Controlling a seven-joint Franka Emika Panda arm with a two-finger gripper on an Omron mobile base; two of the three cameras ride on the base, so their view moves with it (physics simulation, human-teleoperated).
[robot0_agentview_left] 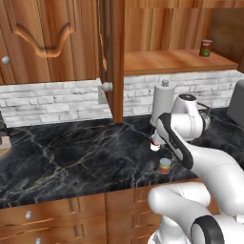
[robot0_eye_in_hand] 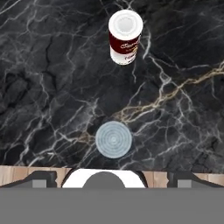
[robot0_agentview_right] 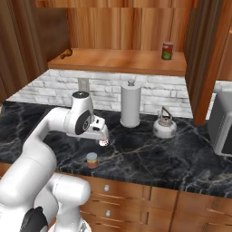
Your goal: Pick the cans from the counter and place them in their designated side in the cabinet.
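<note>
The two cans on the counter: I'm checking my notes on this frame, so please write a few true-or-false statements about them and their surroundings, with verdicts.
1. Both small cans stand upright on the counter. True.
2. The red-and-white can is held between the fingers. False: it stands free; the gripper is open above the counter.
3. The grey-topped can stands nearer the counter's front edge than the red-and-white one. True.
4. The cabinet shelf already holds a red can with a green lower part. True.
5. The paper-towel roll lies on its side. False: it stands upright.
</note>
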